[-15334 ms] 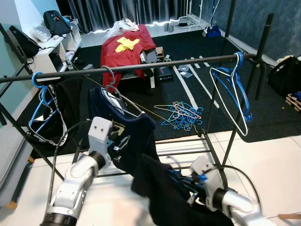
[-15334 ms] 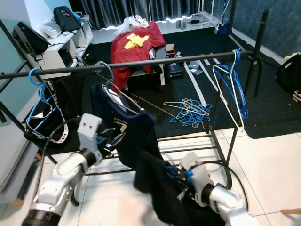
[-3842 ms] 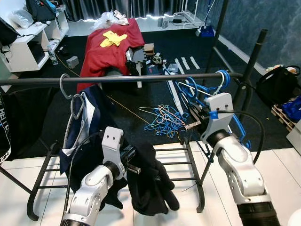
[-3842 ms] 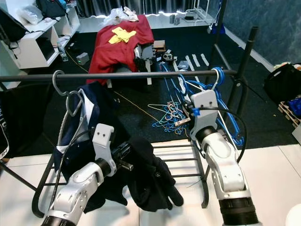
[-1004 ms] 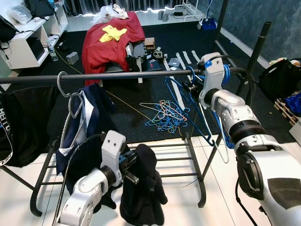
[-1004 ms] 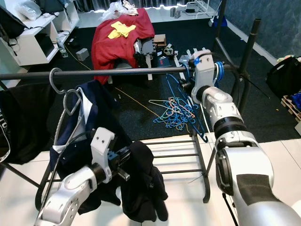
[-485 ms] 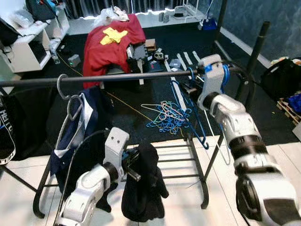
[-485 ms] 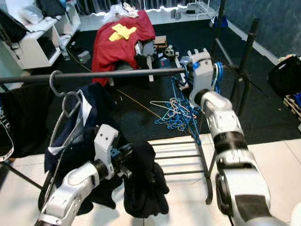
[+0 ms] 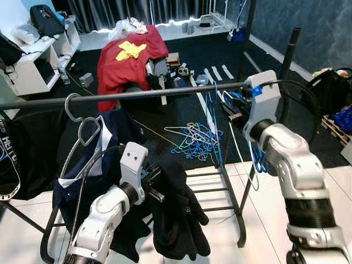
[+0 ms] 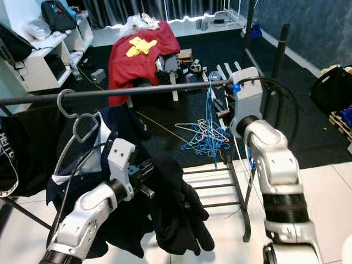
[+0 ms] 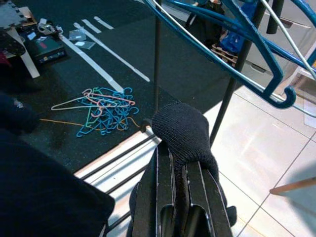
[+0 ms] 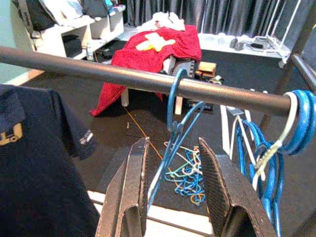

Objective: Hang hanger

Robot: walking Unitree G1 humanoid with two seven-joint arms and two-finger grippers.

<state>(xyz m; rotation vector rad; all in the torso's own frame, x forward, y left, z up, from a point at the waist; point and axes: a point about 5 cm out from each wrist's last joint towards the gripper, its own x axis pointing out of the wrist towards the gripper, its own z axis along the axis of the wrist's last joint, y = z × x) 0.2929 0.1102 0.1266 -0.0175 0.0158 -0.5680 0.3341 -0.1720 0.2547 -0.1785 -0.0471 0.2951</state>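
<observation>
Two arms up. Right gripper [image 12: 170,197] raised just under the rail [image 9: 165,92], fingers spread wide, gripping nothing. Blue hanger [image 12: 170,133] hooked on the rail, hanging between the fingers, apart from both. Left gripper [image 11: 180,197] low with elbow bent, pinched on dark garment [image 9: 179,212] draped below it.

Blue hanger [image 12: 174,129] hangs hooked on rail [image 12: 98,70].

Black carpet [image 9: 165,118], white tile floor [image 9: 258,220], dark curtains [image 9: 154,8], white shelves [image 9: 33,66], blue wall [image 9: 324,27]
</observation>
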